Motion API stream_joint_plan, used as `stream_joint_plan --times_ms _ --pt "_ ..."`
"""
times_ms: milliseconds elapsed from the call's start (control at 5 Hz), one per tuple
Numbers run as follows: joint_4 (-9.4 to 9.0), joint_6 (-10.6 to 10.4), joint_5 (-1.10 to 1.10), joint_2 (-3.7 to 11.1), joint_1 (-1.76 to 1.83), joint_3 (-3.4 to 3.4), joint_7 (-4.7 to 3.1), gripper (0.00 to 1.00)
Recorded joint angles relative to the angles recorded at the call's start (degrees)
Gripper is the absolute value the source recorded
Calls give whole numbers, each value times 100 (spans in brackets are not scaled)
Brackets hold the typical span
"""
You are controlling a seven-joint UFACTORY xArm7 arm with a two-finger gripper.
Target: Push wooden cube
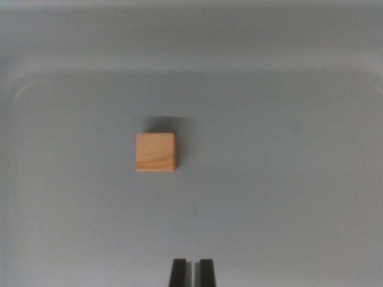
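Observation:
A small light wooden cube (155, 152) rests flat on the grey floor of a shallow tray, a little to the wrist view's left of centre, casting a short shadow behind it. My gripper (192, 272) shows at the bottom edge as two dark fingertips standing close together with only a thin gap between them and nothing held. The cube lies well above the fingertips in the picture and slightly to their left, clearly apart from them.
The grey tray (36, 84) has a raised rim with rounded corners running along the top and both sides of the view. Bare tray floor surrounds the cube on every side.

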Motion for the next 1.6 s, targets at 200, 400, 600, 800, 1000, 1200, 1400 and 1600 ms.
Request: stream_joint_plan --times_ms 200,400,600,800,1000,1200,1400,1600 --pt "0 0 0 0 0 0 0 0" --pt "-162 -238 -6 91 16 23 34 0" --pt "-162 -238 -6 91 16 23 34 0" --pt "-330 -484 -13 184 32 46 68 0" --pt "-330 -484 -13 184 32 46 68 0" --pt "-505 -740 -19 282 49 71 104 0" --pt "-505 -740 -19 282 49 71 104 0" --pt "-676 -990 -26 377 66 95 140 0"
